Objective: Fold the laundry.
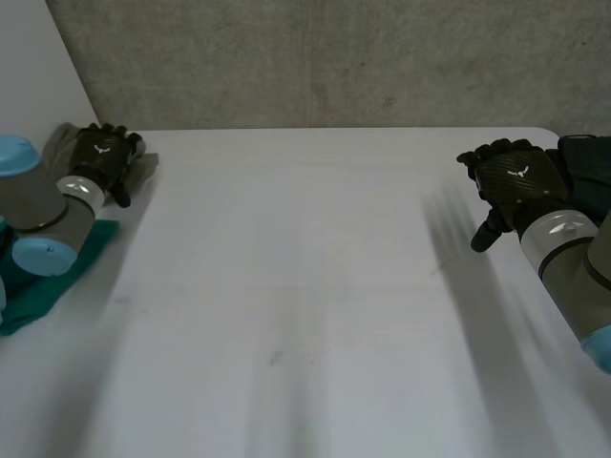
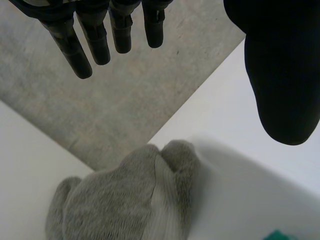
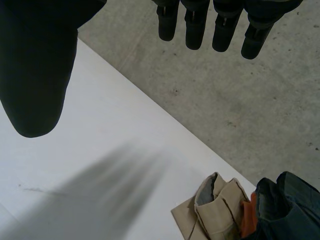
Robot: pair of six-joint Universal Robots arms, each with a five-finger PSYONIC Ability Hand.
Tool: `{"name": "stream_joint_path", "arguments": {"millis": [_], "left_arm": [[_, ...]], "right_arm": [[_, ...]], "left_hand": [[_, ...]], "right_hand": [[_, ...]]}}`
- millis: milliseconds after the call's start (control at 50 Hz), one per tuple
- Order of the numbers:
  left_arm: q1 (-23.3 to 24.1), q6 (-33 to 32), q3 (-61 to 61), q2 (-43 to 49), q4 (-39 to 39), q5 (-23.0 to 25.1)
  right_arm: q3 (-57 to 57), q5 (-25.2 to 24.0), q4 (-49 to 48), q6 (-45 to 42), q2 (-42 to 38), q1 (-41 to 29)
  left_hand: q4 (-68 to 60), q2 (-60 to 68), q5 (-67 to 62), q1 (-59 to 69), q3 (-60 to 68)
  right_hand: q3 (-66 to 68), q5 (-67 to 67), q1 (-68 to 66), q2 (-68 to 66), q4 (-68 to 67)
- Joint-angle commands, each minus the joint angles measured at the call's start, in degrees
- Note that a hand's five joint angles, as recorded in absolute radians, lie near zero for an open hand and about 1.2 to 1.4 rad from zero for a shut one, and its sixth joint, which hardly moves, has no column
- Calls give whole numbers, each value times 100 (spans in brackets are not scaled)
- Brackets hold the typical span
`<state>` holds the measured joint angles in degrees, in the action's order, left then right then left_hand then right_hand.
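My left hand (image 1: 103,153) hovers open above a grey knitted cloth (image 1: 146,170) at the table's far left corner. In the left wrist view its fingers (image 2: 75,50) are straight and apart from the thumb, and the bunched grey cloth (image 2: 125,200) lies below the palm, untouched. At the table's right edge my right hand (image 1: 514,176) is also open and holds nothing. Its straight fingers (image 3: 200,30) hang above the table edge. A folded beige garment (image 3: 217,210) and a dark garment (image 3: 285,205) with an orange piece (image 3: 248,220) between them lie beyond that hand.
A teal cloth (image 1: 38,286) lies at the left edge under my left arm. The dark garment (image 1: 587,157) sits at the far right corner. The white table (image 1: 305,286) stretches bare between the arms. A concrete wall lies beyond its far edge.
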<state>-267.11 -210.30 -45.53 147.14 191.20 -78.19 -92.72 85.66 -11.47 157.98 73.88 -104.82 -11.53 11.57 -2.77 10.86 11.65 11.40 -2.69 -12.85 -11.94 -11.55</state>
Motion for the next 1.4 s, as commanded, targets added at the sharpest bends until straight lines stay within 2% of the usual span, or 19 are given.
{"name": "stream_joint_path", "arguments": {"millis": [20, 160, 260, 360, 540, 560, 620, 640, 660, 720, 880, 960, 1080, 1160, 1180, 1280, 1320, 1340, 1400], "left_arm": [[-113, 112, 149, -282, -881, -477], [-280, -133, 141, -704, -2085, -1083], [-473, -318, -421, -1266, -2816, -1278], [-772, -739, -1202, -1627, -2624, -1313], [-1089, -1663, -1986, -1461, -1789, -1339], [-1106, -1689, -2004, -1443, -1718, -1356], [-1185, -1663, -2012, -1434, -1498, -1313], [-1177, -1637, -2012, -1443, -1463, -1295], [-1142, -1585, -1986, -1504, -1393, -1260], [-1019, -1391, -1986, -1697, -1384, -1216], [-150, -118, -2109, -2918, -1743, -935], [491, 935, -2266, -3699, -2366, -874], [1344, 2009, -2890, -4263, -2790, -663], [2082, 2660, -3497, -4352, -2553, -364], [2406, 2878, -3707, -4247, -2335, -242], [3322, 3188, -3999, -3641, -1464, -170], [3393, 3153, -3955, -3430, -1227, -284], [3385, 3118, -3868, -3307, -1217, -450], [3306, 3039, -3806, -3472, -1479, -854]], "right_arm": [[0, -76, 57, 23, -5, 6], [0, -111, 136, -4, -75, -21], [0, -120, 119, -4, -137, -21], [0, -190, 136, -12, -207, -64], [-70, -217, 110, -12, -207, -135], [-88, -226, 110, -12, -199, -135], [-97, -252, 101, -21, -216, -152], [-97, -252, 101, -21, -216, -161], [-105, -252, 101, -21, -225, -170], [-97, -252, 101, -21, -207, -170], [-79, -261, 101, -12, -41, -12], [-44, -261, 127, 5, 21, 102], [-35, -322, 136, -4, 48, 155], [-53, -331, 136, -21, 13, 138], [-53, -331, 136, -21, -5, 120], [-62, -296, 136, -21, -84, 76], [-70, -313, 136, -21, -102, 76], [-70, -313, 136, -21, -110, 76], [-79, -331, 136, -4, -119, 76]], "left_hand": [[153, -157, 277, -86, -165], [153, -157, 277, -86, -165], [153, -157, 277, -86, -165], [153, -157, 277, -86, -165], [153, -157, 277, -86, -165], [-48, 45, 76, 115, 37], [-3322, 3318, -3197, 3388, 3310], [-4798, 4795, -4674, 4865, 4787], [-6826, 6823, -6702, 6893, 6815], [-6847, 6843, -6723, 6914, 6835], [-6847, 6843, -6723, 6914, 6835], [-6847, 6843, -6723, 6914, 6835], [-6847, 6843, -6723, 6914, 6835], [-6847, 6843, -6723, 6914, 6835], [-6847, 6843, -6723, 6914, 6835], [-6847, 6843, -6723, 6914, 6835], [-5629, 5625, -5505, 5696, 5617], [-3373, 3369, -3248, 3440, 3361], [-250, 247, -126, 317, 239]], "right_hand": [[-140, 269, 285, 194, 155], [-140, 269, 285, 194, 155], [-140, 269, 285, 194, 155], [-140, 269, 285, 194, 155], [-140, 269, 285, 194, 155], [-140, 269, 285, 194, 155], [-140, 269, 285, 194, 155], [-140, 269, 285, 194, 155], [-140, 269, 285, 194, 155], [-140, 269, 285, 194, 155], [-140, 269, 285, 194, 155], [-140, 269, 285, 194, 155], [-140, 269, 285, 194, 155], [-140, 269, 285, 194, 155], [-140, 269, 285, 194, 155], [-140, 269, 285, 194, 155], [-140, 269, 285, 194, 155], [-140, 269, 285, 194, 155], [-140, 269, 285, 194, 155]]}}
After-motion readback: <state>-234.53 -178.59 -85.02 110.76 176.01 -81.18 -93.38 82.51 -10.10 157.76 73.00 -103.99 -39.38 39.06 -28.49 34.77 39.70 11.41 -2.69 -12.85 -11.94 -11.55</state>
